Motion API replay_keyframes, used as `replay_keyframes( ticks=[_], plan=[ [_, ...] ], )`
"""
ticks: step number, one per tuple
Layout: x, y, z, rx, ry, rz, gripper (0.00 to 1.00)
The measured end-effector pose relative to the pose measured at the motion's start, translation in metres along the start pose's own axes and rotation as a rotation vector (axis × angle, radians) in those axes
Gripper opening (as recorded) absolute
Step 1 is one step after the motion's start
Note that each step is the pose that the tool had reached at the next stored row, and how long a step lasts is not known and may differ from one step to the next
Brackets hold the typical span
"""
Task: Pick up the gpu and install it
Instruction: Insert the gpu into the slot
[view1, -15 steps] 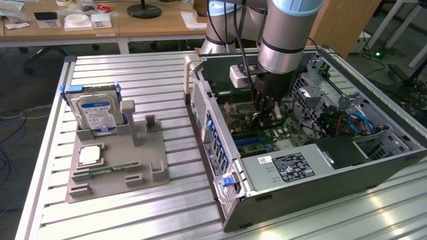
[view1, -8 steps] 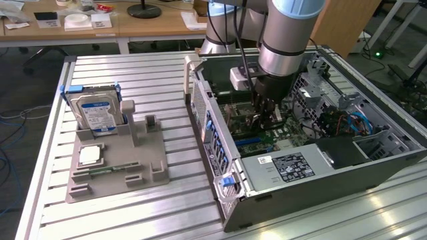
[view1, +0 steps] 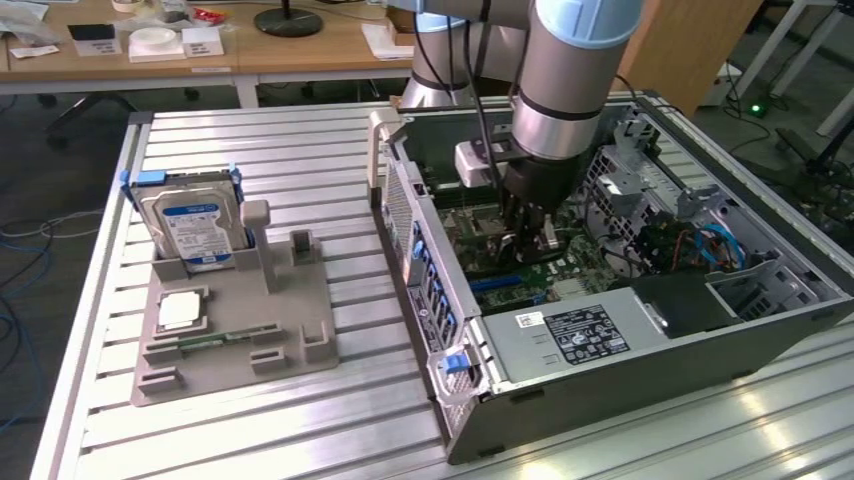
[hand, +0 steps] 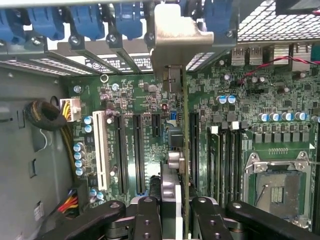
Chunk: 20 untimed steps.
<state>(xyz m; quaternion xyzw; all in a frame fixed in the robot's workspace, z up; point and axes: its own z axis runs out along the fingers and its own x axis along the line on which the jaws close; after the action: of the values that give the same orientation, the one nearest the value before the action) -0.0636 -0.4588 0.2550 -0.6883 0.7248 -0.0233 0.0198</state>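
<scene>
The claw (view1: 531, 235) grips the gpu (hand: 181, 40) edge-on, low inside the computer case (view1: 641, 385), at three o'clock from the hard drive (view1: 194, 225) in the exterior view. If the card's edge sits off its motherboard slot (hand: 194, 145), pressing could jam it.

Surface (view1: 267, 150) ribbed bare aluminium, dull sheen. gpu (hand: 176, 42) bracket brushed silver metal. Motherboard (hand: 135, 95) glossy green. Fixture tray (view1: 300, 300) matt grey plastic.

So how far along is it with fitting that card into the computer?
Pickup looks done: the fingers grip the gpu edge-on inside the open computer case. In hand: holding it over the motherboard slots, silver bracket toward the case's rear wall. Left: I can't tell that it's seated in a slot.
</scene>
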Motion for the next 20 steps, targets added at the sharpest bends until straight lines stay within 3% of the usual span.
replay_keyframes(
  ticks=[8, 20],
  plan=[
    [0.000, 0.0017, 0.0106, 0.0000, -0.0001, 0.000, 0.28],
    [0.000, 0.0049, 0.0147, -0.0014, 0.0002, 0.000, 0.28]
  ],
)
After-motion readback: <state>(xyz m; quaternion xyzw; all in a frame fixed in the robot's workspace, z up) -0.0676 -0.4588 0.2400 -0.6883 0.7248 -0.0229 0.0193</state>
